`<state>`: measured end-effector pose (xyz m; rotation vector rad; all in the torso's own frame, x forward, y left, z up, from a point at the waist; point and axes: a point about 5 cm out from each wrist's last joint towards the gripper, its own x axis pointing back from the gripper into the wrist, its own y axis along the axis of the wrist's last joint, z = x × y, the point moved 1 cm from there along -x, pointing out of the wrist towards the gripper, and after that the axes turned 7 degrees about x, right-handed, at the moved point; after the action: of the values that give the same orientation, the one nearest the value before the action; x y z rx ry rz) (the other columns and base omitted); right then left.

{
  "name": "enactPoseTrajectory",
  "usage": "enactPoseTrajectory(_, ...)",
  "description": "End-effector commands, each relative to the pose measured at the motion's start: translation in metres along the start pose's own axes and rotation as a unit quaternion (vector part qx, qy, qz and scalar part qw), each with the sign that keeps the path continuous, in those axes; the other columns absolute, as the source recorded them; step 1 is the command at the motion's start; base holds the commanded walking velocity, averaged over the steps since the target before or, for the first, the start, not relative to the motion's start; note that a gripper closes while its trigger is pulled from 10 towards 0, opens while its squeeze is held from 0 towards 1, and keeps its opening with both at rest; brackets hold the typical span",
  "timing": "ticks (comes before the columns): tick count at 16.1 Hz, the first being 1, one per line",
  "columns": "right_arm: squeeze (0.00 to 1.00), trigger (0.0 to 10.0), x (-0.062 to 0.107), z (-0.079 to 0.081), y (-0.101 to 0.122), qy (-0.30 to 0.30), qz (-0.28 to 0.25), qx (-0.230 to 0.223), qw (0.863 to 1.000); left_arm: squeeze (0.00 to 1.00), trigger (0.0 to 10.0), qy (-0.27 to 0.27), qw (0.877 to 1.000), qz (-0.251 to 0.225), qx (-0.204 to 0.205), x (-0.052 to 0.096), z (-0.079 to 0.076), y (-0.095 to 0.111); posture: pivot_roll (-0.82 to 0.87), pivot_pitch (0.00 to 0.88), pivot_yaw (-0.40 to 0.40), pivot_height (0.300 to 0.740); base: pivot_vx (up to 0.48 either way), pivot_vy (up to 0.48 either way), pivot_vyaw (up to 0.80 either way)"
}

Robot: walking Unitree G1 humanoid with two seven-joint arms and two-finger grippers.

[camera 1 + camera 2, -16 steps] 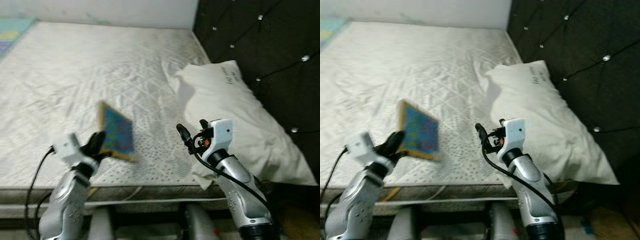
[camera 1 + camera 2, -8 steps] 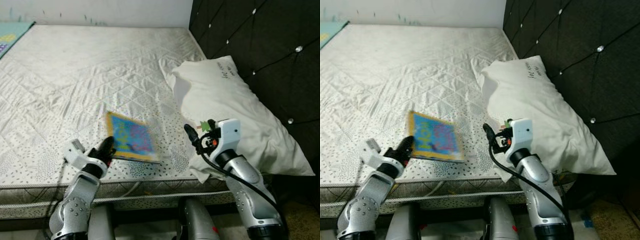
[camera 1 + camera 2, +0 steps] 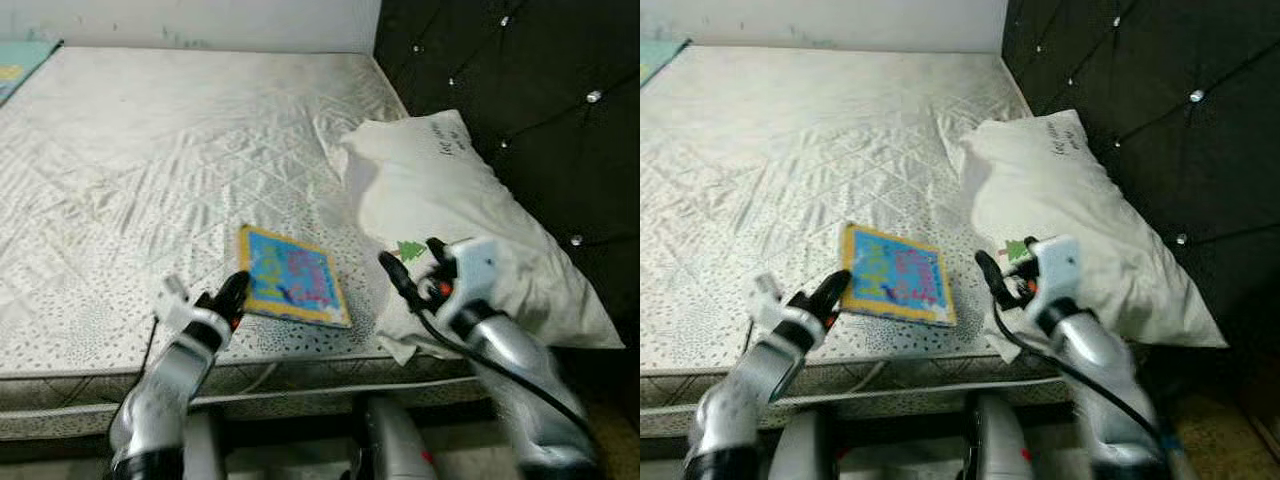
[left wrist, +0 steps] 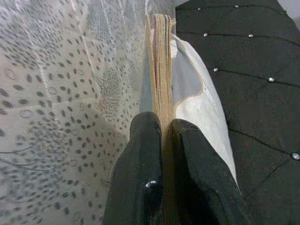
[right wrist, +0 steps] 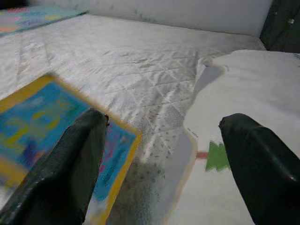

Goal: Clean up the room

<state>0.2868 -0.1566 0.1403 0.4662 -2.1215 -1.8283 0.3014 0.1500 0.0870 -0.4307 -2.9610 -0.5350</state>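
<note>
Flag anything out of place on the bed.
A colourful book lies askew near the mattress front edge, pinched by the left gripper. The pillow slumps off the corner beside the open right gripper.

Your two head views look forward and down from above the near edge of the white quilted mattress (image 3: 150,150), and they share nearly all of it: the flat blue picture book with the yellow border (image 3: 292,288), the white pillow (image 3: 1070,210) and the black tufted headboard (image 3: 520,90). The right eye sits slightly to the side, so everything shifts leftward there. Your left wrist camera sits very close, looking along the book's edge (image 4: 161,61) toward the headboard. Your right wrist camera faces across the mattress from low down, sharing the book and pillow; it's somewhat blurred, so its distance is hard to judge.
</note>
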Motion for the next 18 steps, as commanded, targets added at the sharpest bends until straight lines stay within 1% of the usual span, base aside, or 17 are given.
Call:
enactPoseTrajectory(1, 0.00, 10.0, 0.008, -0.003, 0.001, 0.009, 0.007, 0.004, 1.000, 0.00, 10.0, -0.007, 1.000, -0.003, 0.015, -0.001, 0.000, 0.002, -0.20, 0.077, -0.085, 0.568, 0.000, 0.000, 0.00)
enactPoseTrajectory(2, 0.00, 10.0, 0.010, -0.003, 0.001, 0.009, 0.008, 0.006, 1.000, 0.00, 10.0, -0.006, 1.000, -0.005, 0.016, 0.000, 0.001, 0.002, -0.20, 0.077, -0.086, 0.568, 0.000, 0.000, 0.00)
enactPoseTrajectory(4, 0.00, 10.0, 0.022, -0.011, -0.002, 0.004, 0.024, 0.016, 1.000, 0.00, 10.0, 0.023, 0.999, -0.016, 0.020, 0.002, 0.019, 0.008, -0.22, 0.088, -0.092, 0.568, 0.000, 0.000, 0.00)
enactPoseTrajectory(5, 0.00, 10.0, 0.024, -0.012, -0.002, 0.002, 0.026, 0.019, 0.999, 0.00, 10.0, 0.029, 0.999, -0.017, 0.023, 0.003, 0.023, 0.009, -0.22, 0.090, -0.092, 0.568, 0.000, 0.000, 0.00)
enactPoseTrajectory(6, 0.00, 10.0, 0.031, -0.018, -0.001, -0.008, 0.032, 0.023, 0.999, 0.00, 10.0, 0.051, 0.998, -0.017, 0.027, 0.002, 0.036, 0.009, -0.24, 0.095, -0.093, 0.568, 0.000, 0.000, 0.00)
enactPoseTrajectory(7, 0.00, 10.0, 0.032, -0.019, -0.001, -0.009, 0.034, 0.024, 0.999, 0.00, 10.0, 0.060, 0.998, -0.017, 0.023, 0.001, 0.041, 0.010, -0.24, 0.095, -0.093, 0.568, 0.000, 0.000, 0.00)
enactPoseTrajectory(8, 0.00, 10.0, 0.034, -0.019, -0.001, -0.009, 0.035, 0.027, 0.999, 0.00, 10.0, 0.071, 0.997, -0.019, 0.010, 0.001, 0.046, 0.011, -0.24, 0.096, -0.092, 0.568, 0.000, 0.000, 0.00)
enactPoseTrajectory(9, 0.00, 10.0, 0.036, -0.019, -0.001, -0.008, 0.038, 0.028, 0.999, 0.00, 10.0, 0.082, 0.996, -0.020, 0.006, 0.002, 0.054, 0.014, -0.25, 0.095, -0.090, 0.568, 0.000, 0.000, 0.00)
enactPoseTrajectory(10, 0.00, 10.0, 0.037, -0.019, -0.001, -0.007, 0.040, 0.029, 0.999, 0.00, 10.0, 0.087, 0.996, -0.022, 0.008, 0.002, 0.057, 0.015, -0.25, 0.095, -0.090, 0.568, 0.000, 0.000, 0.00)
enactPoseTrajectory(11, 0.00, 10.0, 0.039, -0.012, 0.002, 0.015, 0.034, 0.021, 0.999, 0.00, 10.0, 0.093, 0.995, -0.026, 0.010, -0.002, 0.063, 0.020, -0.25, 0.095, -0.090, 0.568, 0.000, 0.000, 0.00)
enactPoseTrajectory(12, 0.00, 10.0, 0.041, -0.007, 0.002, 0.038, 0.033, 0.014, 0.999, 0.00, 10.0, 0.095, 0.995, -0.026, 0.004, -0.004, 0.064, 0.022, -0.25, 0.095, -0.090, 0.568, 0.000, 0.000, 0.00)
enactPoseTrajectory(13, 0.00, 10.0, 0.047, 0.003, 0.002, 0.082, 0.039, 0.001, 0.996, 0.00, 10.0, 0.102, 0.994, -0.021, -0.009, -0.009, 0.068, 0.023, -0.26, 0.093, -0.089, 0.568, 0.000, 0.000, 0.00)
enactPoseTrajectory(15, 0.00, 10.0, 0.053, 0.006, -0.001, 0.102, 0.053, -0.010, 0.993, 0.00, 10.0, 0.107, 0.994, -0.019, -0.012, -0.011, 0.071, 0.024, -0.26, 0.093, -0.089, 0.568, 0.000, 0.000, 0.00)
enactPoseTrajectory(16, 0.00, 10.0, 0.056, 0.007, -0.003, 0.112, 0.063, -0.013, 0.992, 0.00, 10.0, 0.109, 0.994, -0.009, -0.010, -0.014, 0.073, 0.021, -0.27, 0.094, -0.086, 0.568, 0.000, 0.000, 0.00)
enactPoseTrajectory(18, 0.00, 10.0, 0.058, 0.005, -0.005, 0.107, 0.068, -0.007, 0.992, 0.00, 10.0, 0.119, 0.993, 0.014, -0.014, -0.016, 0.077, 0.017, -0.27, 0.094, -0.084, 0.568, 0.000, 0.000, 0.00)
